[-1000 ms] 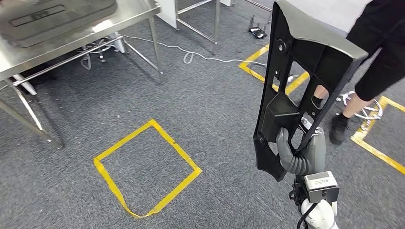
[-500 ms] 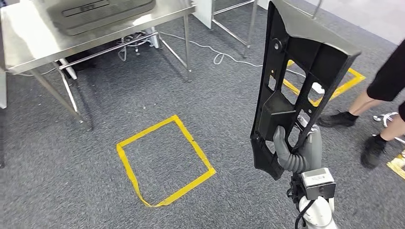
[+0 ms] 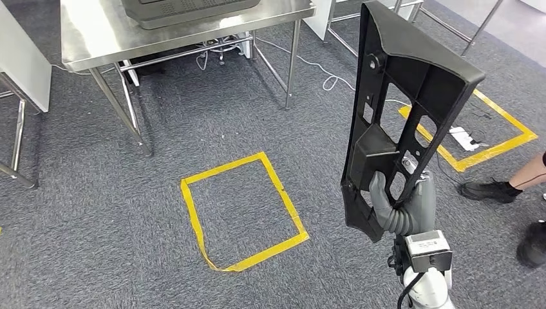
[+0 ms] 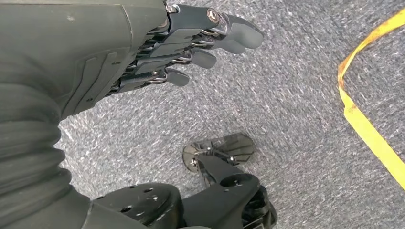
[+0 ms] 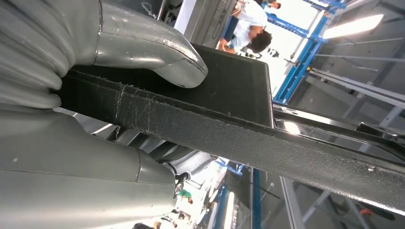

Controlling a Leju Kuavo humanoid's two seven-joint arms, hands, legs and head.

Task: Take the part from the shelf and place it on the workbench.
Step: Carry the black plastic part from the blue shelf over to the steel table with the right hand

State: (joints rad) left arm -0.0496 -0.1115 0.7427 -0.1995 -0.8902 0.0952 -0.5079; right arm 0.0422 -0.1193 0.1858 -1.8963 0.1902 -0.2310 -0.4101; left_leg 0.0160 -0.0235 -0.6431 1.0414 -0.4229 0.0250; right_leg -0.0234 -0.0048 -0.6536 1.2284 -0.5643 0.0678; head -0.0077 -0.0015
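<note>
One robot hand, my right (image 3: 404, 205), is clamped on the lower end of the black plastic part (image 3: 400, 109), thumb across one face and fingers behind it. From the right wrist camera I see the grey thumb (image 5: 148, 45) pressed flat on the part's smooth black block (image 5: 229, 129), with the rest of the right robot hand wrapped underneath. I read the part as standing nearly upright, a long panel with several cut-out windows and a boxy block near the grip, its top end leaning slightly away from me and reaching the upper edge of the head view.

My left robot hand (image 4: 191, 45) hangs over the grey carpet (image 3: 96, 244), fingers held straight and a little apart, holding nothing.

On the floor just left of the part is a square outline of yellow tape (image 3: 243, 212). Beyond it stands the stainless steel bench (image 3: 96, 32), with a dark grey moulded panel (image 3: 187, 8) lying on its top and cables under it. A second yellow tape square (image 3: 496, 138) sits to the right, with a white power strip (image 3: 465, 136) inside it. A person's shoes (image 3: 489, 190) are at the right edge.
</note>
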